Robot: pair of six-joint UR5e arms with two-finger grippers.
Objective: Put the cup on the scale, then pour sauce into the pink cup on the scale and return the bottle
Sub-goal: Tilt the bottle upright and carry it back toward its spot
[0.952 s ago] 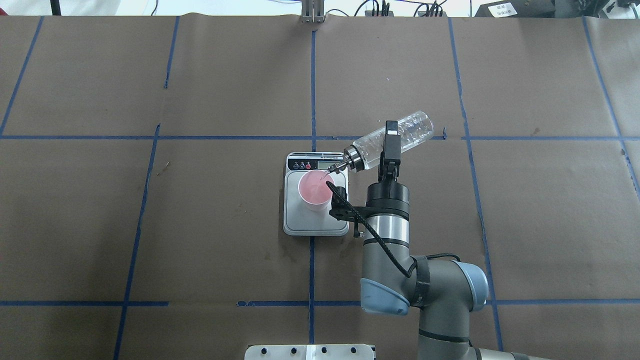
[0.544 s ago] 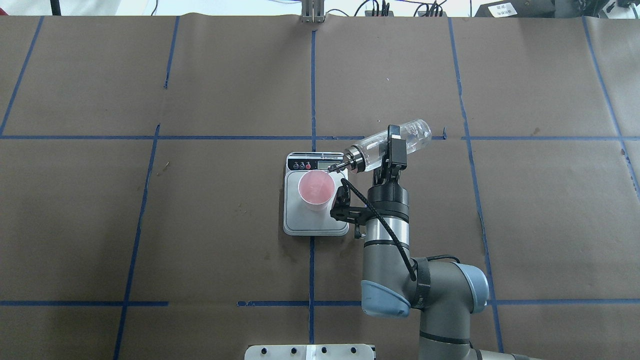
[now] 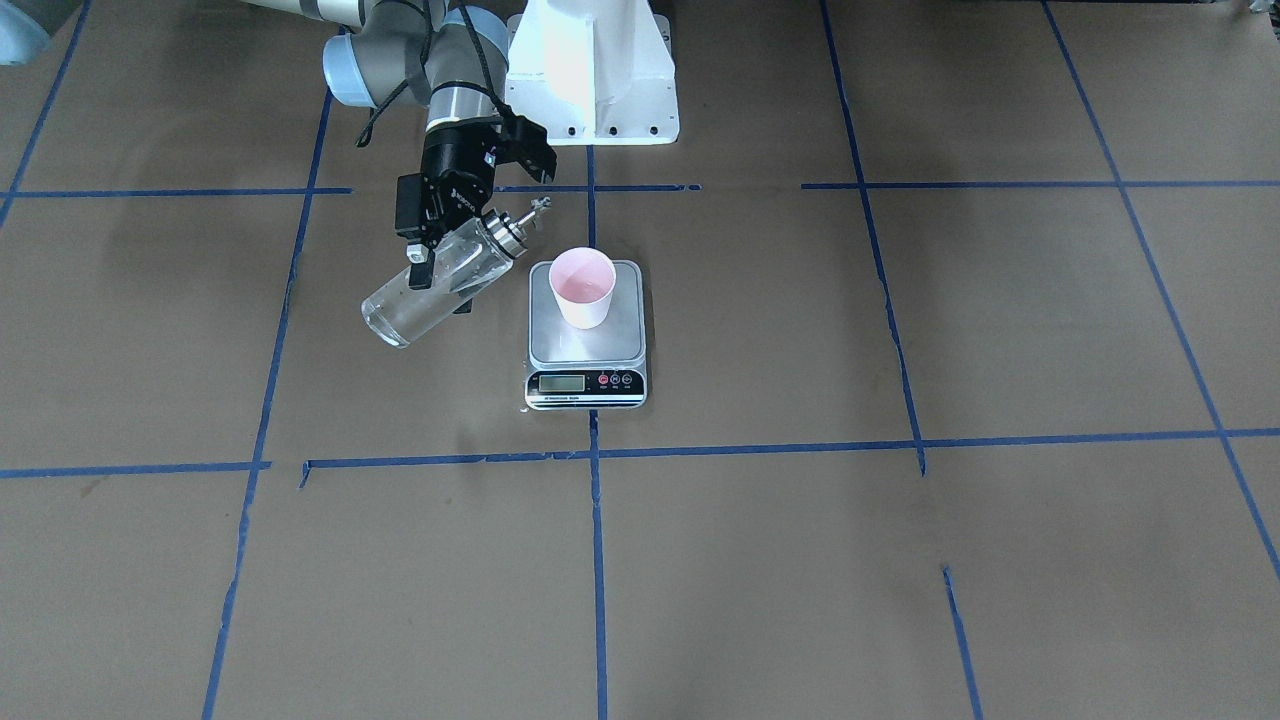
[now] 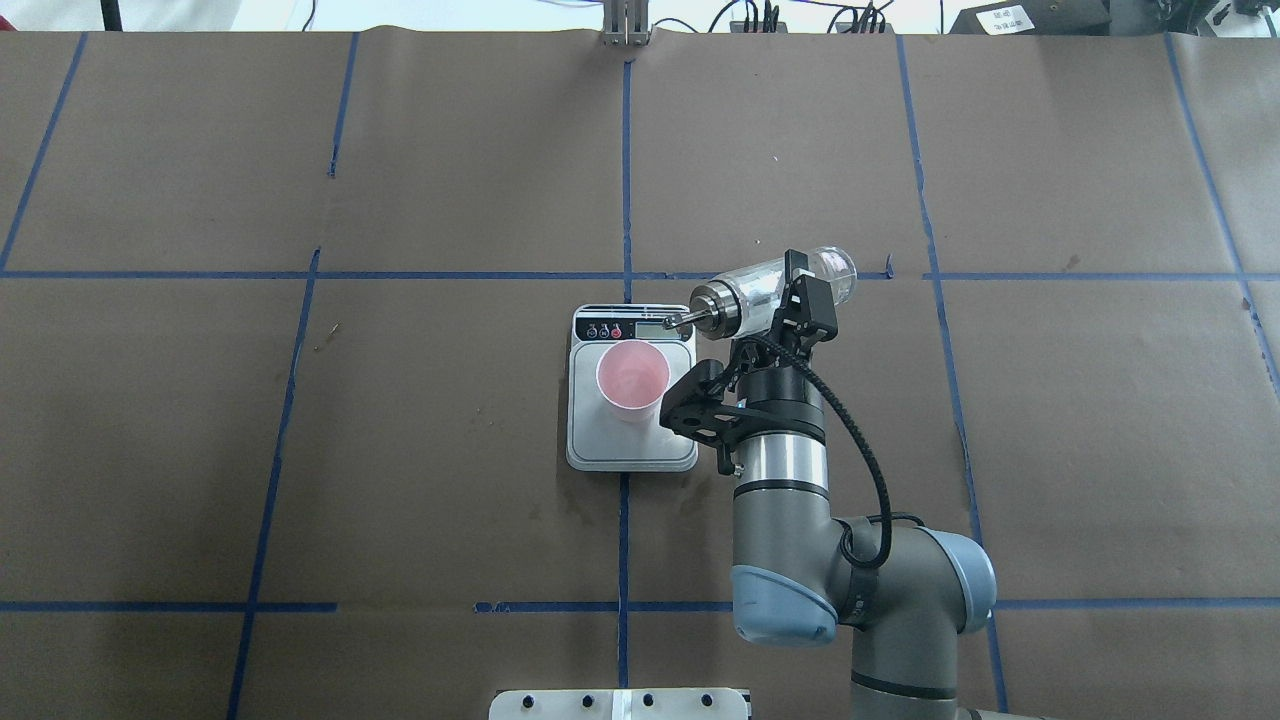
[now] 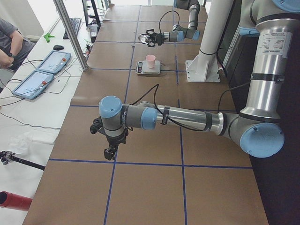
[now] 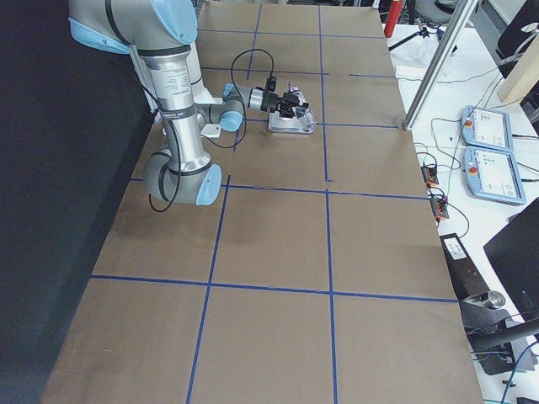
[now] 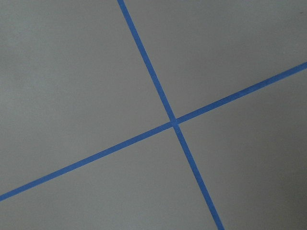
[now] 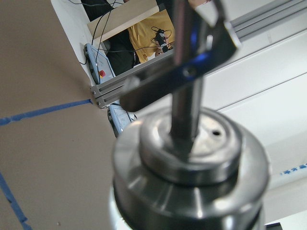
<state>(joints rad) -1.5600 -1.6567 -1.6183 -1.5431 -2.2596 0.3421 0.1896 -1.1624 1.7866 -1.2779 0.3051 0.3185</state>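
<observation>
The pink cup point(image 4: 632, 378) stands upright on the scale point(image 4: 632, 448), with clear liquid in its bottom. My right gripper point(image 4: 797, 287) is shut on the clear glass bottle point(image 4: 770, 285), held tilted in the air just right of the scale. The bottle's silver cap point(image 4: 714, 306) and spout point toward the scale's black panel, beside the cup and not over it. From the front, the bottle point(image 3: 432, 288) slants with its base low and its cap toward the cup point(image 3: 583, 285). My left gripper point(image 5: 110, 151) hangs over bare table far away; whether it is open I cannot tell.
The white robot base point(image 3: 590, 70) stands behind the scale. Blue tape lines grid the brown table. A metal post point(image 4: 625, 25) sits at the far edge. Two tablets point(image 5: 51, 63) and a seated person point(image 5: 9, 47) are beyond the table.
The right wrist has rotated and tipped the bottle back. The spout has left the cup's rim and the pouring stream has stopped. The cup and scale stayed put.
</observation>
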